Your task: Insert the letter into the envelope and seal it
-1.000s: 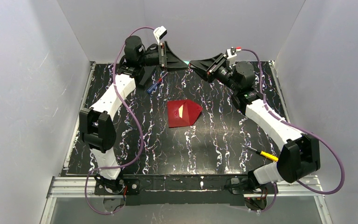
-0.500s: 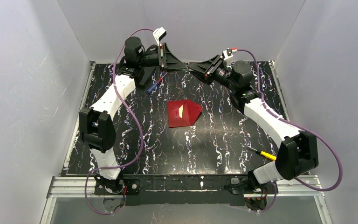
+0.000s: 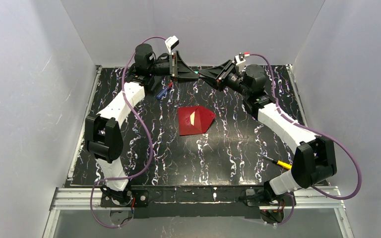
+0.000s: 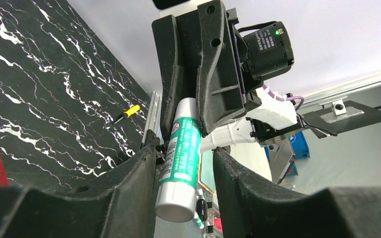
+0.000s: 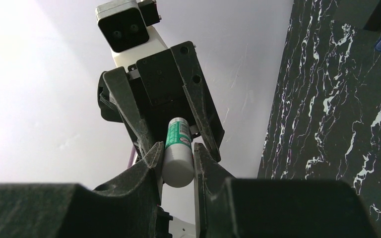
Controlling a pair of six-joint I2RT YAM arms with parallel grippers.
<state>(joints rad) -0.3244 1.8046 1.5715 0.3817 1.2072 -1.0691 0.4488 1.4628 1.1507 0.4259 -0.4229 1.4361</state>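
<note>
The red envelope (image 3: 195, 120) lies flat mid-table, its pointed flap to the right. A pale sliver of the letter (image 3: 192, 119) shows inside it. Both grippers meet tip to tip in the air above the table's far edge, well away from the envelope. Between them is a green-and-white glue stick (image 3: 199, 74). My right gripper (image 5: 177, 148) is shut on the stick's white end (image 5: 177, 166). My left gripper (image 4: 183, 151) is open around the other end (image 4: 181, 163); the stick rests against one finger (image 4: 134, 178), with a gap to the other.
A blue pen-like tool (image 3: 164, 90) lies at the back left, under the left arm. A yellow-handled tool (image 3: 283, 164) lies near the front right by the right arm's base. Grey walls close in the table on three sides.
The right arm has lowered its gripper and the glue stick slightly. The left gripper has lowered slightly. The envelope has not moved.
</note>
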